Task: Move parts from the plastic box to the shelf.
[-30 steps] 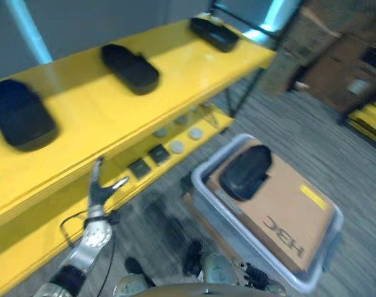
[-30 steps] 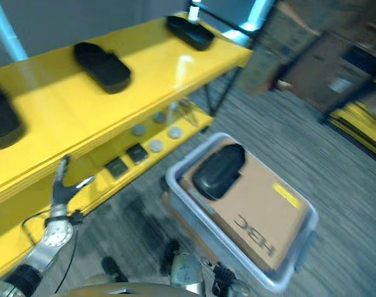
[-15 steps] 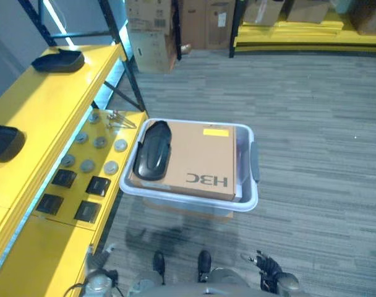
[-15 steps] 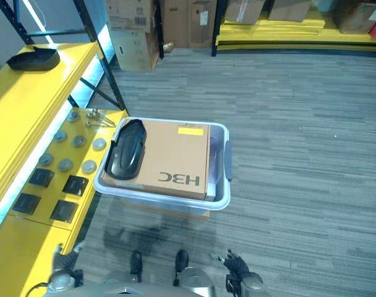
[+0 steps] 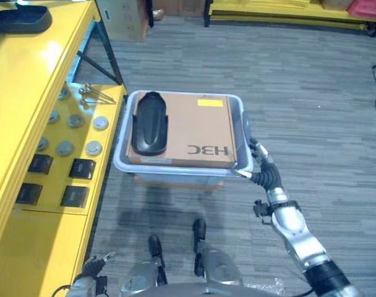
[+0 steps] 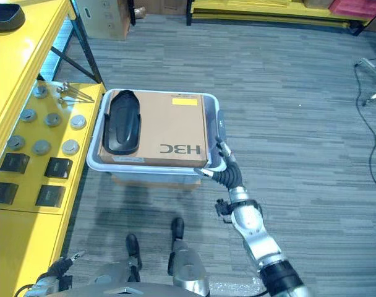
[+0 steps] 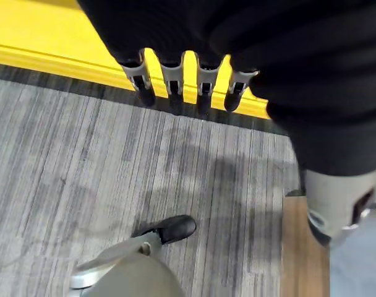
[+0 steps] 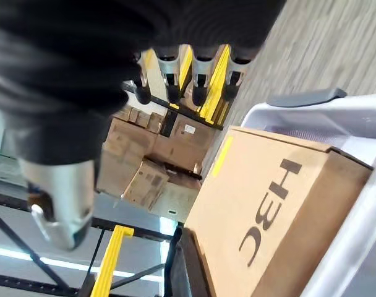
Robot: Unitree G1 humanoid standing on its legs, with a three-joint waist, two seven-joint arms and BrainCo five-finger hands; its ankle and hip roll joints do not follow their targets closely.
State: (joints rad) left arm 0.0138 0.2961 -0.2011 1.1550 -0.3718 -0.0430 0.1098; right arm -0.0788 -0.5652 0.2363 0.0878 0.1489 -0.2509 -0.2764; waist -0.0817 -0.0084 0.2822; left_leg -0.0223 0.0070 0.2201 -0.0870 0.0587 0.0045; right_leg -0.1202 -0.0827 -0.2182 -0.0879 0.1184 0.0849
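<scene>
Carpet of grey weave carries a cardboard box and, on top of that, the pale translucent plastic box (image 5: 125,167), which holds a brown cardboard carton (image 5: 200,133) with a black moulded plastic part (image 5: 149,123) lying on its left side, and beside it stands the yellow shelf (image 5: 27,80) with another black part (image 5: 18,17) on its upper level; the right robot hand (image 6: 222,166) reaches the box's near right corner with fingers straight, perhaps touching the rim. Left wrist view has the left robot hand (image 7: 187,83) open over the carpet, empty. Right wrist view shows straight, empty fingers (image 8: 199,77) above the carton.
</scene>
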